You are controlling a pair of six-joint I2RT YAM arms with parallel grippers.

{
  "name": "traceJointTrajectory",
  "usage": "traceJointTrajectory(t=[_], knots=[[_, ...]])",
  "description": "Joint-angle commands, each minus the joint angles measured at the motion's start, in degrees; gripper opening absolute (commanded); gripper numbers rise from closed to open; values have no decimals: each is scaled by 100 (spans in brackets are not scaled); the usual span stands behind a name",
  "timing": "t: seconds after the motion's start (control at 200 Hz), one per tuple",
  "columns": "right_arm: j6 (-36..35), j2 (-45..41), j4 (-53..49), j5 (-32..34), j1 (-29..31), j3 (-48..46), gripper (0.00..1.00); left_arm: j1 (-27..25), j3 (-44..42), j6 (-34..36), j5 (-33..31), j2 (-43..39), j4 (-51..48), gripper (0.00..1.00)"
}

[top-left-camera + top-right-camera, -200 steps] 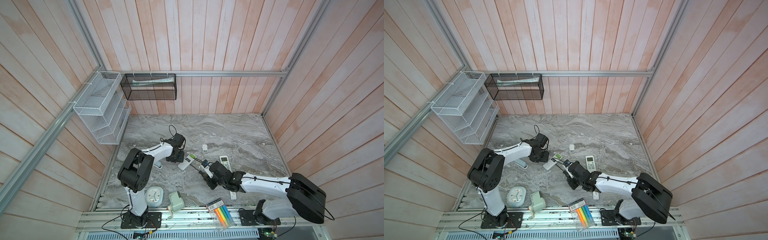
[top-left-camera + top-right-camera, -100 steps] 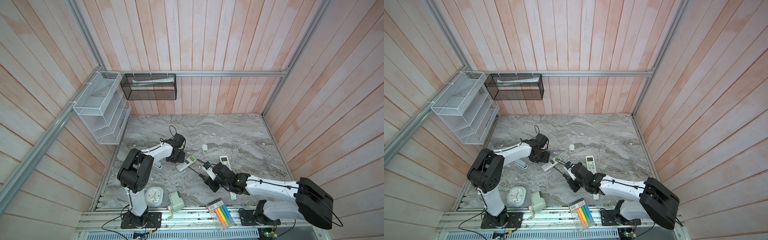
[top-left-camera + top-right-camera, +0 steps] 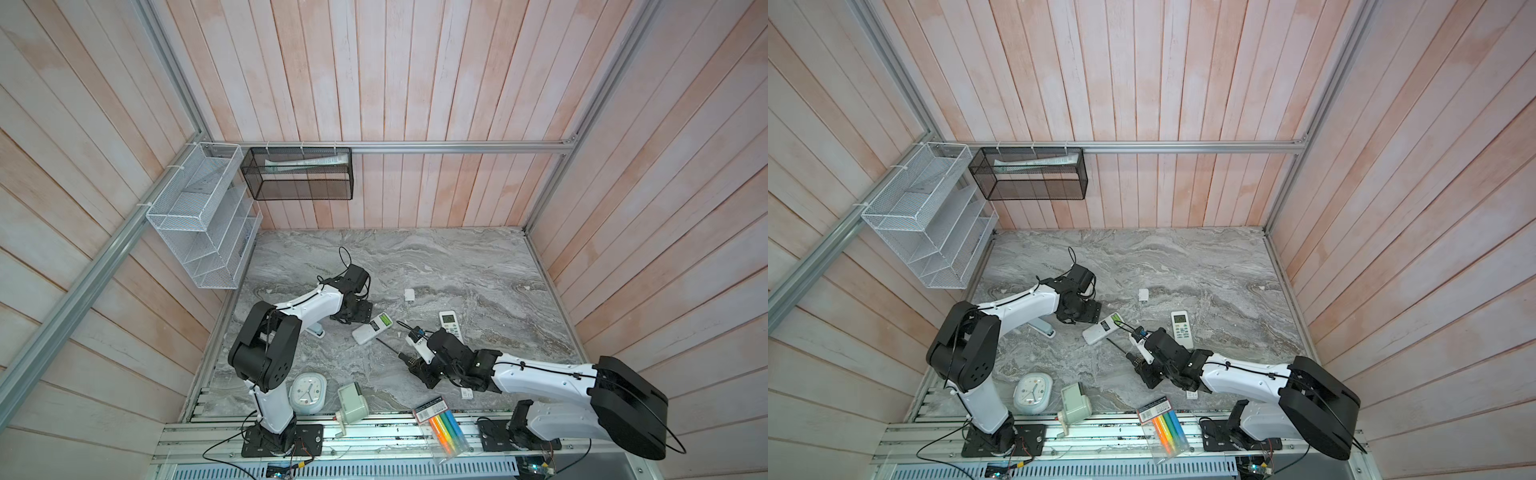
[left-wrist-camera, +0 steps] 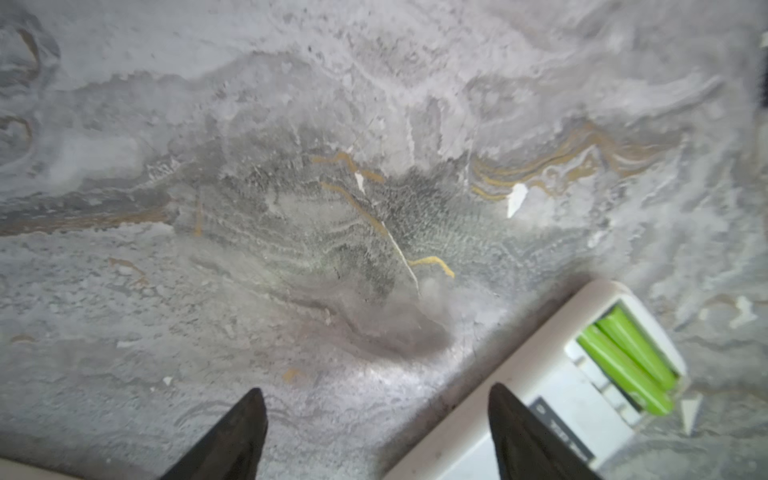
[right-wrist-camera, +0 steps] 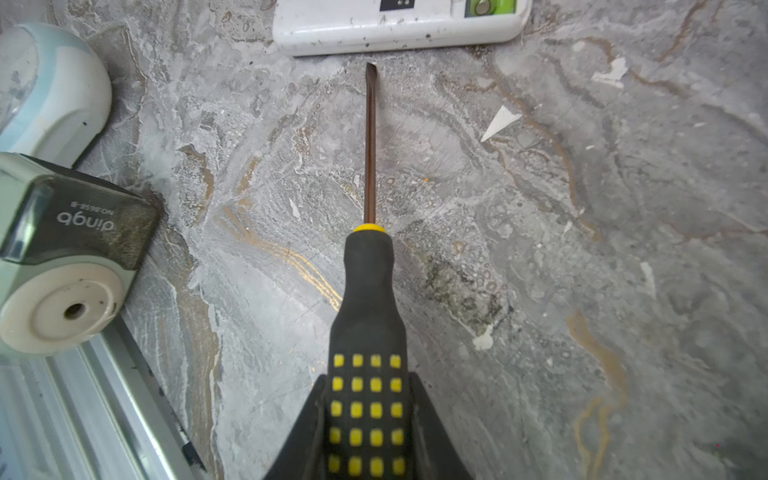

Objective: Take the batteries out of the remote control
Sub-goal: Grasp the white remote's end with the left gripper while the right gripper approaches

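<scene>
Left gripper (image 4: 374, 392) spread, empty. Two lime batteries (image 4: 627, 357) lie in the remote (image 4: 536, 365), bay open, just past one jaw. Right gripper (image 5: 368, 415) clamps screwdriver (image 5: 368, 291), tip just short of remote.

A clock (image 3: 308, 392) lies beside a pencil sharpener (image 3: 352, 402), highlighter packet (image 3: 441, 428) nearby
</scene>
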Motion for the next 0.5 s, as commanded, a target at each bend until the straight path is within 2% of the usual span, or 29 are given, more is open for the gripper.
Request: traceJointTrajectory(t=[0.0, 0.18, 0.495], knots=[[212, -150, -179, -137, 9, -41, 0, 13, 22, 180, 95, -217, -23, 89], [306, -403, -312, -5, 52, -1, 0, 13, -34, 723, 444, -422, 5, 89], [624, -966, -829, 932, 6, 463, 0, -269, -292, 1621, 562, -575, -187, 86]])
